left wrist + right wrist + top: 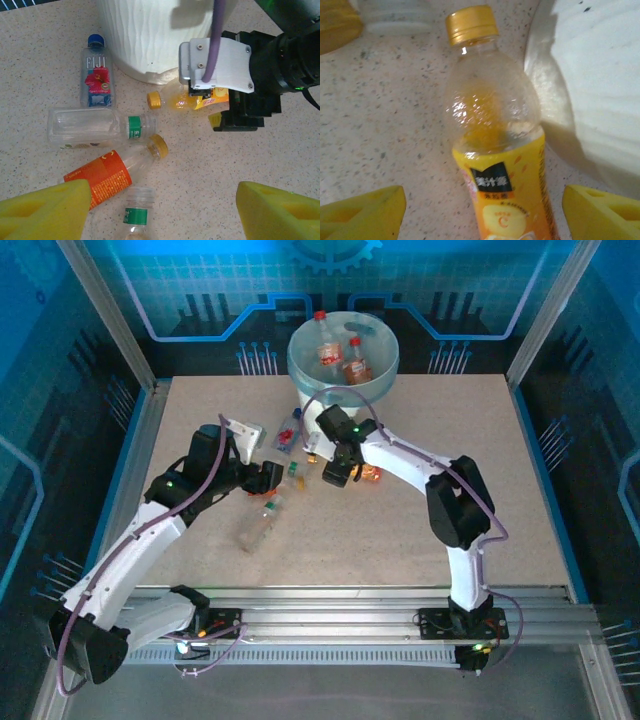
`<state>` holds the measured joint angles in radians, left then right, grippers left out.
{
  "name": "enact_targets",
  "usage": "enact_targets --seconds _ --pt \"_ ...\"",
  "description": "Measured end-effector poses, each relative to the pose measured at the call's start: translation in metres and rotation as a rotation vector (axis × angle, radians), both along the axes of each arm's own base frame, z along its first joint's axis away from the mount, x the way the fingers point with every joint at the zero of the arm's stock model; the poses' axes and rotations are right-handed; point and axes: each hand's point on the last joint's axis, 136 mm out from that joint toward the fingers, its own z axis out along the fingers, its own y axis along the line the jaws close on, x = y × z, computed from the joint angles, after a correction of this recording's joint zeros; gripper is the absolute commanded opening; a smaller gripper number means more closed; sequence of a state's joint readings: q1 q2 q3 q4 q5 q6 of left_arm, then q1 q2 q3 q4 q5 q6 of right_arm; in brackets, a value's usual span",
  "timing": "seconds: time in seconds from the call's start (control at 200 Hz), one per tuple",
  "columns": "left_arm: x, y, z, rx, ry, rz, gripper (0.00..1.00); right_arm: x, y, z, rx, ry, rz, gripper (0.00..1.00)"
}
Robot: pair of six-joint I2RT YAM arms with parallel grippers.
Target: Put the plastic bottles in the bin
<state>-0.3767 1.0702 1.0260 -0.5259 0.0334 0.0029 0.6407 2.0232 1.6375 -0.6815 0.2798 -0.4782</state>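
Place: a robot lab test cell.
Enclosure: aluminium frame posts (pixel 105 310) with blue wall panels (pixel 200 280) printed with circuit lines and a gear.
Surface: a speckled beige desk (pixel 400 540).
Mounting: two white-and-black arms (pixel 455 510) bolted to slotted metal rails (pixel 330 625) at the near edge.
Wiring: loose purple cables (pixel 62 645) running along the arms.

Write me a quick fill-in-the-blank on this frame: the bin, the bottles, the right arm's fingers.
1. The bin already holds ___ bottles that can be seen.
2. The Fiji bottle lying by the bin has a ___ cap.
3. The right gripper, fingers apart, straddles a gold-capped bottle whose label is ___.

Missing words: two; blue; yellow.
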Motion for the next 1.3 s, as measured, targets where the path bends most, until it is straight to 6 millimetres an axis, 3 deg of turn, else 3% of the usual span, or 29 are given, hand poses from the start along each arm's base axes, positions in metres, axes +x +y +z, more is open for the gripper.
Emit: enact_targets --seconds 0.165,0.585,0.82,1.01,1.125,1.216,1.301 --pt "0.001 0.0 -0.002 0.002 0.005 0.0 0.77 0.013 -0.001 -0.009 -0.013 -0.011 0.001 0.83" --pt "0.001 -0.001 -0.003 0.004 0.01 0.0 0.77 0.014 -0.004 -0.049 -0.076 0.043 0.011 0.81" --pt "0.002 -0.001 -0.006 0.007 0.019 0.0 0.77 0.013 -0.005 -0.06 -0.082 0.068 0.016 0.72" --pt "0.003 -0.001 -0.007 0.008 0.021 0.0 0.77 0.01 -0.003 -0.059 -0.075 0.071 0.023 0.58" --pt "0.002 -0.001 -0.005 0.008 0.021 0.0 0.77 -0.002 -0.001 -0.052 -0.074 0.079 0.039 0.56" --pt "0.003 -0.001 0.006 0.0 0.002 0.0 0.77 -0.015 0.003 -0.036 -0.06 0.073 0.058 0.55" --pt "0.004 -0.002 0.025 -0.015 -0.037 0.0 0.77 -0.027 0.009 -0.007 -0.022 0.047 0.078 0.54"
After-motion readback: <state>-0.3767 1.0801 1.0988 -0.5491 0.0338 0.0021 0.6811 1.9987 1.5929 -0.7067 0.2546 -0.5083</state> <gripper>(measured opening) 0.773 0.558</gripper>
